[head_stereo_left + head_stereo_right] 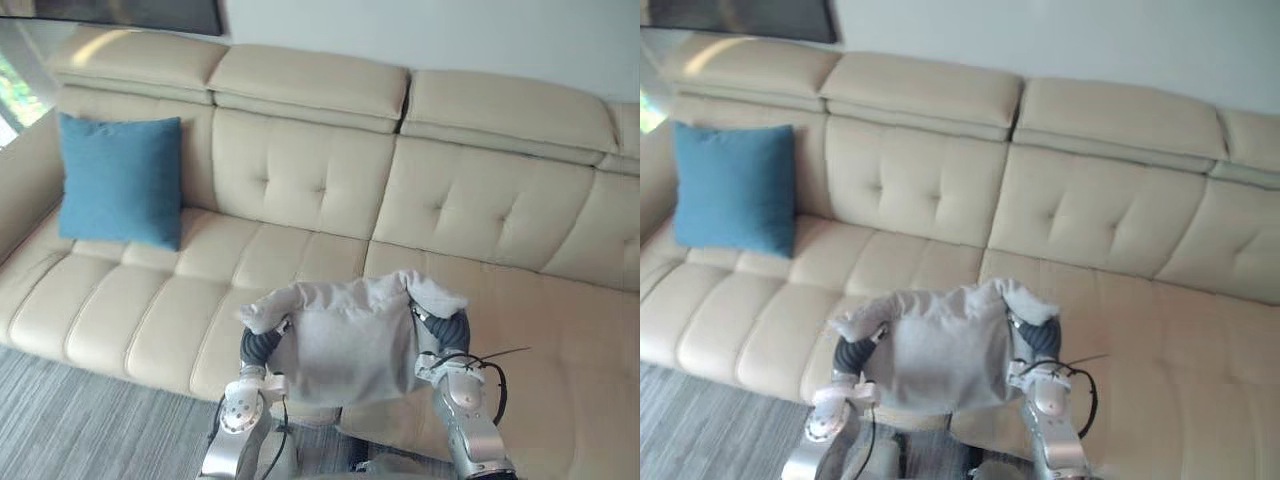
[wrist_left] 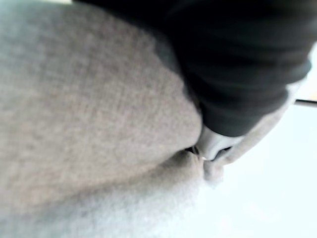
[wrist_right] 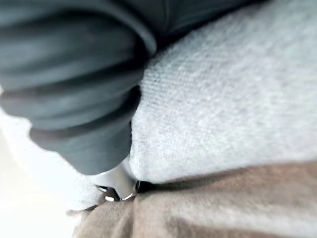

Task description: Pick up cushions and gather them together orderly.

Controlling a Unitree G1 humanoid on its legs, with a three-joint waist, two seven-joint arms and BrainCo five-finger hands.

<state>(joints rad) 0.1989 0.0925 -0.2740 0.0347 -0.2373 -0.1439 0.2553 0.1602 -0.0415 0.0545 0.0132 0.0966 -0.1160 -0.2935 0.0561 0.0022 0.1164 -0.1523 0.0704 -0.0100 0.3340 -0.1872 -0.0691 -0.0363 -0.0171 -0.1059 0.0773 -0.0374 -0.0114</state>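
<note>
Your left hand (image 1: pixel 258 345) is pushed into the left side of the grey cushion (image 1: pixel 350 340), with its dark ribbed cover showing at the cushion's edge. In the left wrist view the cloth bulges round a bit of silver beside the cover, and that hand is clasped. Your right hand (image 1: pixel 447 330) meets the cushion's right side in the same way. Its cover is sunk into the fabric, and that hand is clasped too.

The grey cushion sits between your two hands, upright and facing you, its two upper corners flopping outward over the wrists. It lies in front of the middle seat of the cream sofa (image 1: pixel 480 210), near the seat's front edge. You cannot tell whether it touches the seat.

The blue cushion (image 1: pixel 120 180) is well apart from it at the sofa's left end, standing upright on the seat and leaning on the backrest. A grey carpet (image 1: pixel 80 420) runs along the sofa's front at the lower left
</note>
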